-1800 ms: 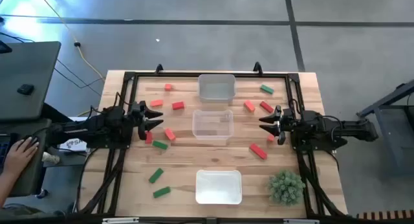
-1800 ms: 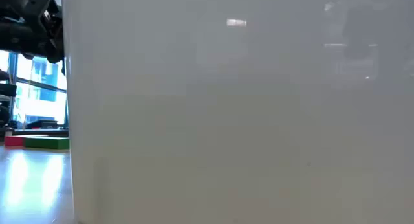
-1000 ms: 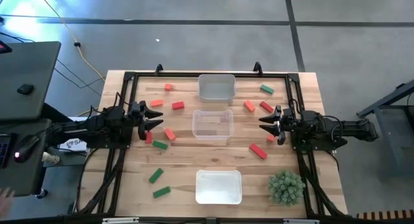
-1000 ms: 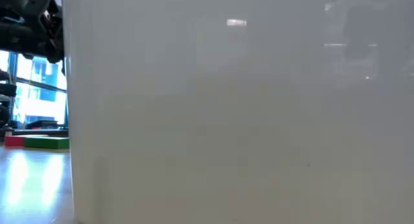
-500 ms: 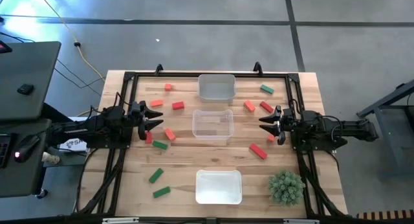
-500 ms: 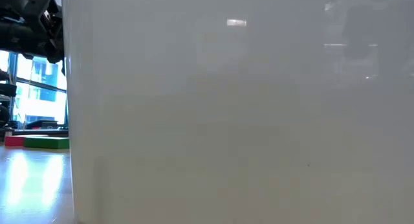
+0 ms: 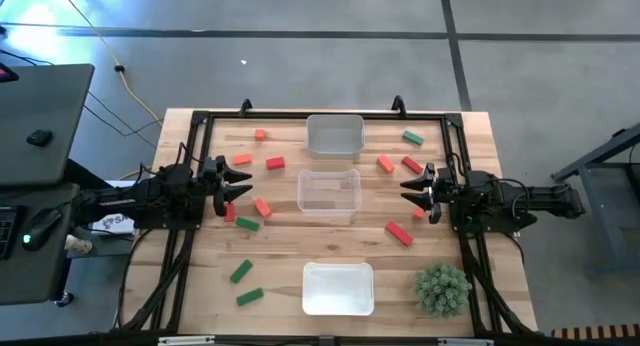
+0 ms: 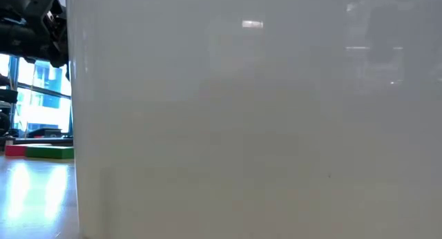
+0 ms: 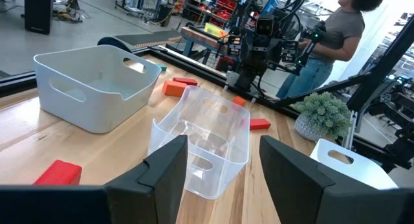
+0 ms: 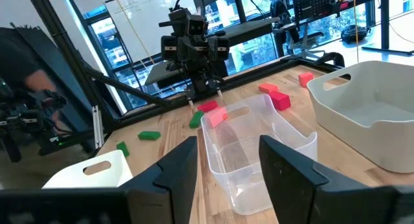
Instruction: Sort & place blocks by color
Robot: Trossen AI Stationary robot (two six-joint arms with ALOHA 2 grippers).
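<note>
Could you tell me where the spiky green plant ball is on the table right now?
In the high view, the spiky green plant ball sits at the table's near right corner, just right of the white tray and past the right gripper.

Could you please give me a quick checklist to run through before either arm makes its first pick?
1. Left gripper open and holding nothing: ok.
2. Right gripper open and holding nothing: ok.
3. Clear tray in the middle has no blocks in it: ok.
4. Grey tray and white tray have no blocks in them: ok in the high view.
5. Blocks lie loose on the table, apart from the trays: ok.
6. Low view usable: not ok, the white tray's wall fills it.
</note>
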